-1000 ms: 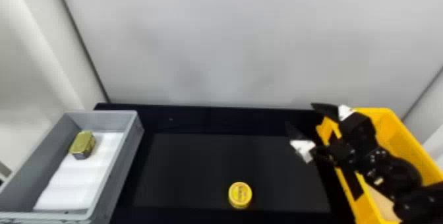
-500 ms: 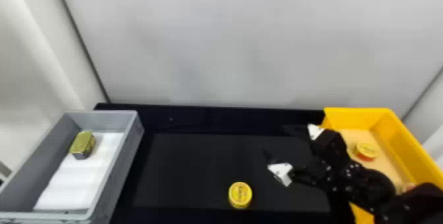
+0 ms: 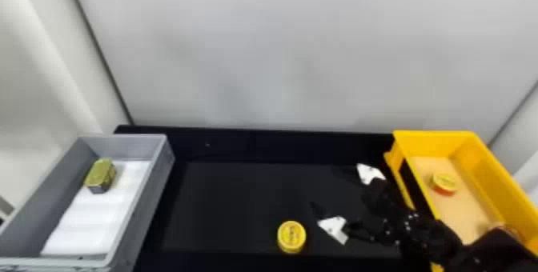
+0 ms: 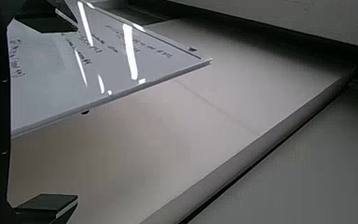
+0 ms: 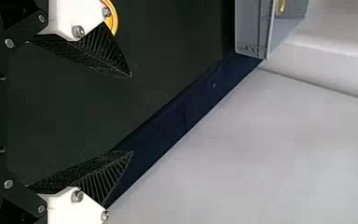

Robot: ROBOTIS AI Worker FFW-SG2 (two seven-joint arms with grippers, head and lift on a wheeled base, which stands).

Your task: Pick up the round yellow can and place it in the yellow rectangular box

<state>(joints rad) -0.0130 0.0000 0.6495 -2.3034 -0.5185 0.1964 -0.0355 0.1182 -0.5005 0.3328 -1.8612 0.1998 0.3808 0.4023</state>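
Observation:
The round yellow can (image 3: 291, 237) stands on the black table near its front edge. Just right of it and farther back, my right gripper (image 3: 323, 187) is open over the table, its nearer finger closest to the can. In the right wrist view, the right gripper (image 5: 131, 113) has nothing between its spread fingers, and the can (image 5: 114, 21) is partly hidden behind one of them. The yellow rectangular box (image 3: 430, 144) is at the right, partly covered by the right arm. Idle and open, my left gripper (image 4: 77, 113) faces a pale panel in the left wrist view.
Inside the yellow box lies another round can (image 3: 444, 183) with a red side. A grey box (image 3: 124, 145) at the left holds a green-gold tin (image 3: 101, 175) on white lining (image 3: 96, 215). A pale wall (image 3: 280, 51) rises behind the table.
My right gripper has moved left, from beside and over the yellow box to near the can on the table. The box's inside and the can in it have come into sight.

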